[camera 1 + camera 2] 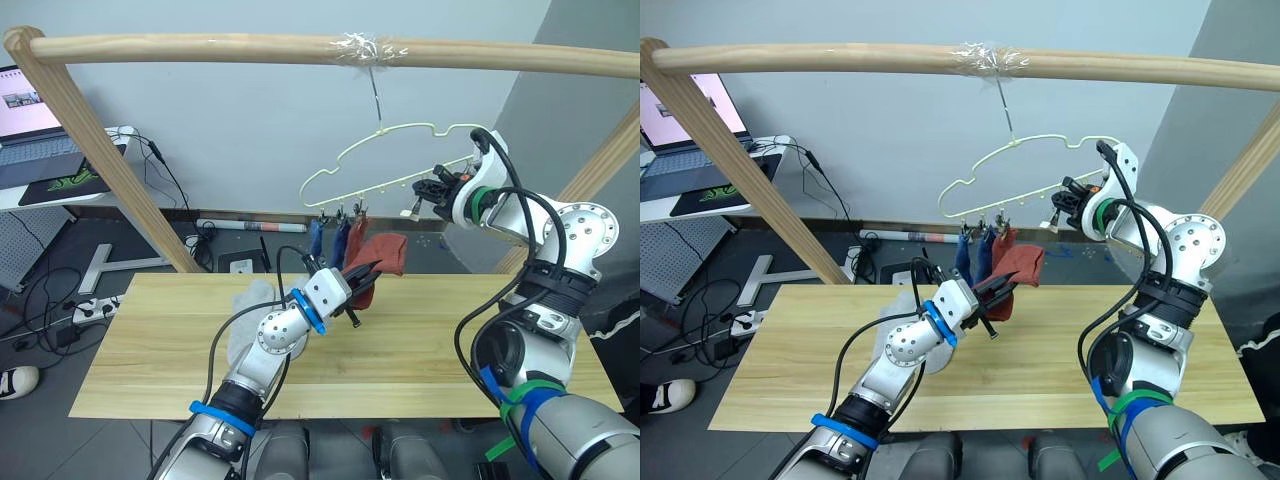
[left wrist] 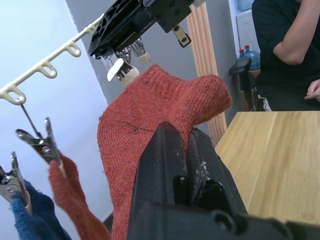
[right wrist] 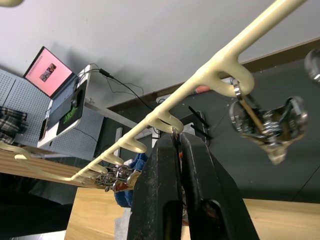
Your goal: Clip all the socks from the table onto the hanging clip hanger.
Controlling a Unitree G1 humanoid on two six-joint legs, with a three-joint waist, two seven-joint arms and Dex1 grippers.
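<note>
While the left gripper (image 1: 362, 276) holds one rust red sock (image 1: 385, 255) with closed fingers just under the clip hanger (image 1: 400, 165), three socks hang clipped: two blue socks (image 1: 327, 240) and one rust red sock (image 2: 70, 200). The right gripper (image 1: 432, 192) has its fingers closed on a clip (image 3: 175, 137). On the surface (image 1: 450, 340) I count one grey sock (image 1: 252, 296) for sure, so the task looks about half done.
</note>
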